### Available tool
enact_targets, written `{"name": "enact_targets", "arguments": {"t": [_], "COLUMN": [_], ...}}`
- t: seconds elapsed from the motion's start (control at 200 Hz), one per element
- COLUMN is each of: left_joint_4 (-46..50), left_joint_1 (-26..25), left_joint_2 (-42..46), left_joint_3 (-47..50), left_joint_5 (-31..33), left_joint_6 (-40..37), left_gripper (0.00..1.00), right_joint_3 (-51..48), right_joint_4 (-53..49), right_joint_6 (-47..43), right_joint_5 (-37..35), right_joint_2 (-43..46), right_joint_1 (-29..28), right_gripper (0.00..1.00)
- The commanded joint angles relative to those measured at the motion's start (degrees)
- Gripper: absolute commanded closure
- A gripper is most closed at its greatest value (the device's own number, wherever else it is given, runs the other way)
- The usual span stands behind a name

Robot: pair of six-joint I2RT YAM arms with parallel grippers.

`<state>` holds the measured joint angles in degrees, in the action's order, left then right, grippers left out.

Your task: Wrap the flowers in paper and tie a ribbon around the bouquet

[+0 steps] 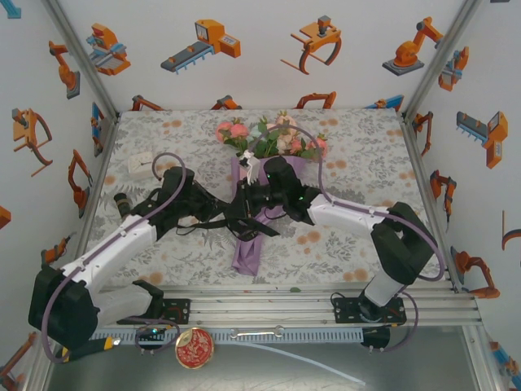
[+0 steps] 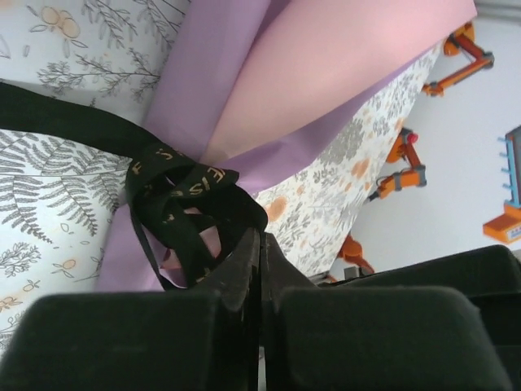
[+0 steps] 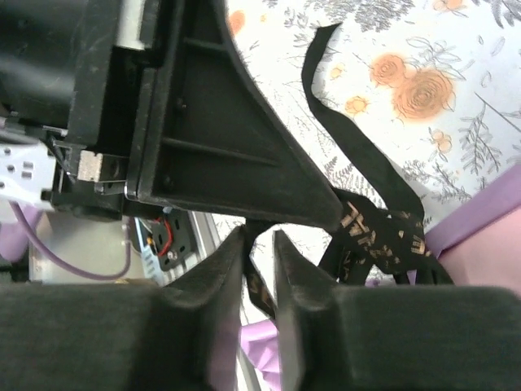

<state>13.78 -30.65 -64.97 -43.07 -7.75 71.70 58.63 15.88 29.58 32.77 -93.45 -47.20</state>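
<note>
The left arm (image 1: pixel 114 244) and right arm (image 1: pixel 346 213) wear white shells between chunky black joint housings, with purple-grey cables (image 1: pixel 167 155) looping alongside. The left gripper (image 2: pixel 259 240) and right gripper (image 3: pixel 259 236) have matte-black, wedge-shaped fingers.

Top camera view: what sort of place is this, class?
Probably a robot test booth: white walls printed with cartoon robot arms, a left arm and right arm bolted to a metal rail, a cloth-covered table.
</note>
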Motion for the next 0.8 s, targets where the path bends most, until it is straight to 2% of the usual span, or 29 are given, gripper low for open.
{"name": "enact_targets", "arguments": {"t": [0.0, 0.115, 0.2, 0.235, 0.265, 0.305, 0.456, 0.576, 0.706, 0.796], "left_joint_4": [6.4, 8.2, 8.2, 8.0, 7.8, 7.6, 7.6, 7.9, 9.6, 10.8], "left_joint_1": [0.6, 1.1, 1.4, 1.5, 1.5, 1.5, 1.7, 1.7, 2.0, 3.5], "left_joint_2": [3.0, 4.2, 4.1, 4.0, 3.8, 3.6, 4.0, 4.6, 5.6, 7.0], "left_joint_3": [-1.9, -2.1, -2.0, -1.9, -2.0, -2.0, -2.0, -2.1, -2.0, -1.7], "left_joint_5": [4.3, 6.0, 5.7, 5.4, 5.1, 4.8, 5.2, 5.4, 6.7, 6.8], "left_joint_6": [-5.0, -7.8, -8.4, -8.4, -8.4, -8.4, -8.6, -9.6, -11.1, -11.8], "left_gripper": [1.0, 1.0, 1.0, 1.0, 1.0, 1.0, 1.0, 1.0, 1.0, 1.0], "right_joint_3": [-2.6, -7.4, -8.8, -8.8, -8.6, -8.5, -8.7, -7.8, -7.1, -6.8], "right_joint_4": [-4.8, -12.6, -19.9, -22.1, -23.3, -24.2, -22.8, -18.1, -15.6, -16.9], "right_joint_6": [-1.3, 2.5, 5.5, 5.8, 6.4, 7.5, 12.3, 14.2, 14.9, 13.6], "right_joint_5": [-10.4, -26.6, -33.9, -35.2, -35.8, -36.0, -34.0, -30.9, -30.5, -31.1], "right_joint_2": [6.8, 14.4, 17.4, 17.8, 17.7, 17.3, 12.9, 9.0, 7.9, 8.4], "right_joint_1": [-0.3, -0.5, -1.9, -2.8, -3.7, -4.7, -6.7, -6.7, -6.7, -6.7], "right_gripper": [0.62, 0.6, 0.56, 0.52, 0.43, 0.38, 0.36, 0.54, 0.83, 0.92]}}
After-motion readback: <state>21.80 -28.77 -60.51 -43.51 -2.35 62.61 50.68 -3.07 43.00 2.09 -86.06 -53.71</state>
